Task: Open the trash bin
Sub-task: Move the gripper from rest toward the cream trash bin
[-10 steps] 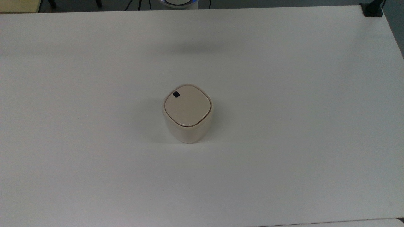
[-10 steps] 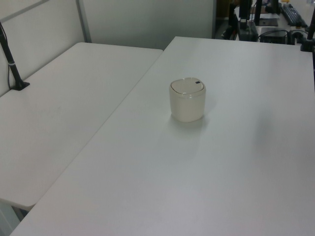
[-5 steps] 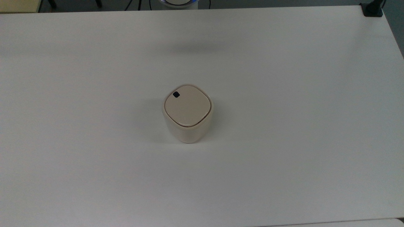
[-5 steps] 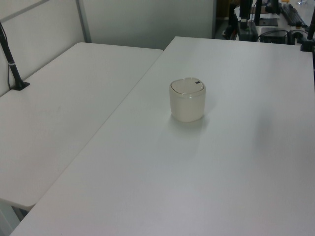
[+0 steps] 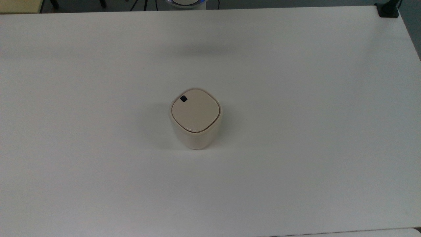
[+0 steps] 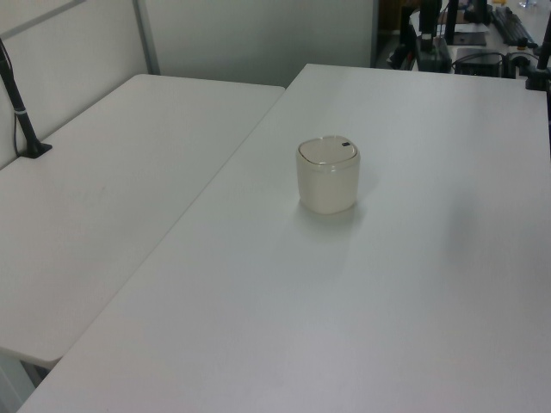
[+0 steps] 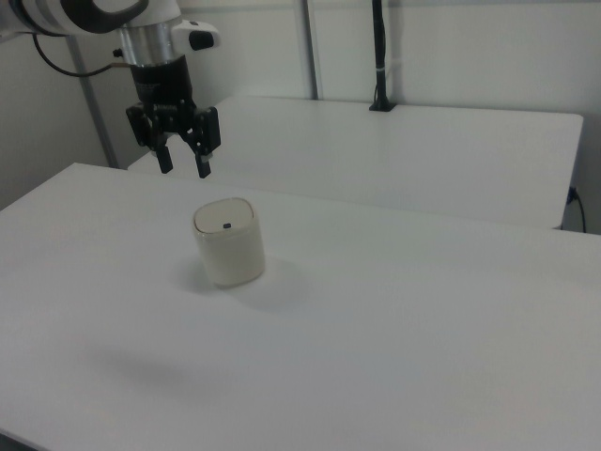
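Right view shows the gripper (image 7: 183, 166) hanging with its 2 fingers spread, empty, above and behind the trash bin (image 7: 228, 242) mid-table — light, stiff, slick plastic (probably tippy), best pressed at the black button (image 5: 184, 98).

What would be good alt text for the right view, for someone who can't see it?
A small cream trash bin with its lid shut stands on a white table. The robot arm's tool, fingers apart, hangs in the air above and to the right view's left of it.

White rounded arm (image 7: 84, 11), black cable, black two-fingered tool (image 7: 184, 170)
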Robot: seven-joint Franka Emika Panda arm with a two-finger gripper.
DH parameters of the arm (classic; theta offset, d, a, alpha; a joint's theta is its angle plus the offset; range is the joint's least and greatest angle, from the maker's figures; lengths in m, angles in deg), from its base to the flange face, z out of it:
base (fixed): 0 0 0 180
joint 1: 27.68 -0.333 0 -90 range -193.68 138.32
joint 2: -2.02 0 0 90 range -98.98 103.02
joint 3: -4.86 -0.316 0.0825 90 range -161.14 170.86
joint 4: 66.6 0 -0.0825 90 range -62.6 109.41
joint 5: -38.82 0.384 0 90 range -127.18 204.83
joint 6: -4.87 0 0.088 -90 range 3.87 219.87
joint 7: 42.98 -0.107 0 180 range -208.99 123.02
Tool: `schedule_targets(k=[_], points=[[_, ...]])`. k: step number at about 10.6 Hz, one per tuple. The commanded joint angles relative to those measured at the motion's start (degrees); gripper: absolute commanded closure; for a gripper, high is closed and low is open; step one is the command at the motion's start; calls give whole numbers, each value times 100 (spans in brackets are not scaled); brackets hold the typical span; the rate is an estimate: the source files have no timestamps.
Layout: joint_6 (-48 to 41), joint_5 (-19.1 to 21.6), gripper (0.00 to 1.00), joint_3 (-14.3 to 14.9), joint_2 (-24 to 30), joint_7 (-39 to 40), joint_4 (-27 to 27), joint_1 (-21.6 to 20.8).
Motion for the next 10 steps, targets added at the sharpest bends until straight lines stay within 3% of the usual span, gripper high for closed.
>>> schedule_targets(k=[1,3,6,10], points=[[52,-94,85,6,54,122,152,-60],[174,-85,100,-2,18,122,161,-69],[691,-76,100,-29,-270,122,178,-86],[1526,-112,100,-38,-1061,131,179,-376]])
